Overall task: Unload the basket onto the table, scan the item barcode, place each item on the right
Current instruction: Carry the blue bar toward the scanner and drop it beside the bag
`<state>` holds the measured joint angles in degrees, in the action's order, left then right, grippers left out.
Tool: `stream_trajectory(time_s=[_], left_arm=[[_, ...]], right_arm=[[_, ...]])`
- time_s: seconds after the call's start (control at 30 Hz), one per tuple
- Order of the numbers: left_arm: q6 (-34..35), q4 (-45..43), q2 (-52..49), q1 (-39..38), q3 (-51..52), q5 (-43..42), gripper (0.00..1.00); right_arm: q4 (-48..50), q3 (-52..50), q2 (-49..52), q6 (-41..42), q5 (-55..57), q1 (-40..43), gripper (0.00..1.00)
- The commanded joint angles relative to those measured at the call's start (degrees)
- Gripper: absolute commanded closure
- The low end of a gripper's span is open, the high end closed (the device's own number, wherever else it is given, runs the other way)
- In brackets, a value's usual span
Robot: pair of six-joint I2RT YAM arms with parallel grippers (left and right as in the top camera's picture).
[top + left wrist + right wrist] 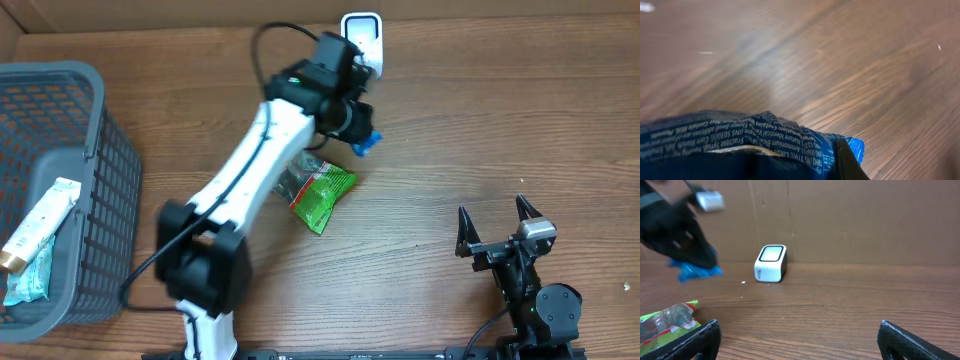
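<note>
Left gripper is pinched nearly shut on the blue packet, which is held off the table. The packet sits near the white scanner at the back edge. From the right wrist it hangs left of the scanner, clearly apart.

Left wrist view: the packet's small white print fills the lower frame, with one dark finger over its right corner and blurred wood behind.

Right gripper has jaws wide with nothing between them. It's at the near right, well apart from everything else.

Green packet lies flat on the table just beside the left arm's white link. Grey basket at far left holds a pale pack and a teal pack.
</note>
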<state>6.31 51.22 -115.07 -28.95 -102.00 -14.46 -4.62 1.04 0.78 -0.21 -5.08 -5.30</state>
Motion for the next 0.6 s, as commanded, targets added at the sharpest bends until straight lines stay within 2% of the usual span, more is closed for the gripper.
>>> stream_trajectory(time_s=[0.0,0.33,0.4,0.5,0.57], left_arm=[[-3.9,-0.5,-3.1,-3.7,-0.9,-3.6,0.96],[-7.2,2.1,-9.4,-7.7,-0.9,-3.4,0.94],[-7.2,2.3,-10.2,-7.7,-0.9,-3.5,0.83],[-7.2,2.7,-10.4,-7.7,-0.9,-3.5,0.56],[-7.2,2.8,-10.4,-7.8,-0.9,-2.8,0.45]], right_arm=[[0.2,-0.6,-0.6,0.0,0.5,-0.3,0.0],[0.2,-0.6,-0.6,0.0,0.5,-0.3,0.0],[0.2,-0.6,-0.6,0.0,0.5,-0.3,0.0],[0.2,-0.6,-0.6,0.0,0.5,-0.3,0.0],[0.2,-0.6,-0.6,0.0,0.5,-0.3,0.0]])
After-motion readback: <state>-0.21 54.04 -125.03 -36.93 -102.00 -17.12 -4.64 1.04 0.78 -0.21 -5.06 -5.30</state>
